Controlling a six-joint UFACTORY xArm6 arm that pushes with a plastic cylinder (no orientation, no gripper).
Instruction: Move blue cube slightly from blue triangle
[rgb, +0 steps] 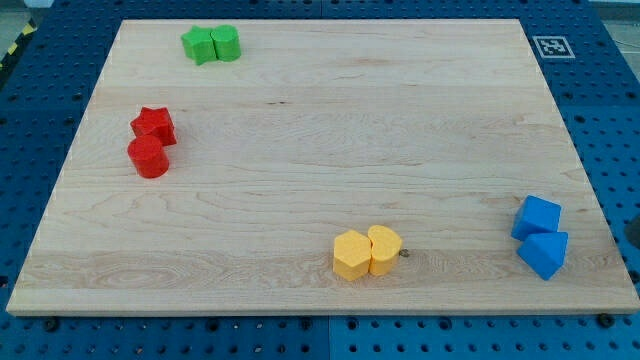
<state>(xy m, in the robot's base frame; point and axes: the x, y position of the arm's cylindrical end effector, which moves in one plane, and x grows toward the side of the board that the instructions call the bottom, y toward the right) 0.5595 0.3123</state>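
Note:
The blue cube (537, 217) sits near the board's right edge, low in the view. The blue triangle (544, 253) lies just below it and touches it. A small dark shape (633, 229) shows at the view's right edge, off the board, to the right of both blue blocks. I cannot tell whether it is my rod, and my tip cannot be made out.
Two green blocks (211, 44) sit together at the top left. A red star (154, 124) and a red cylinder (148, 157) sit at the left. Two yellow blocks (367, 252) touch at the bottom middle. A black-and-white marker (552, 46) is at the board's top right corner.

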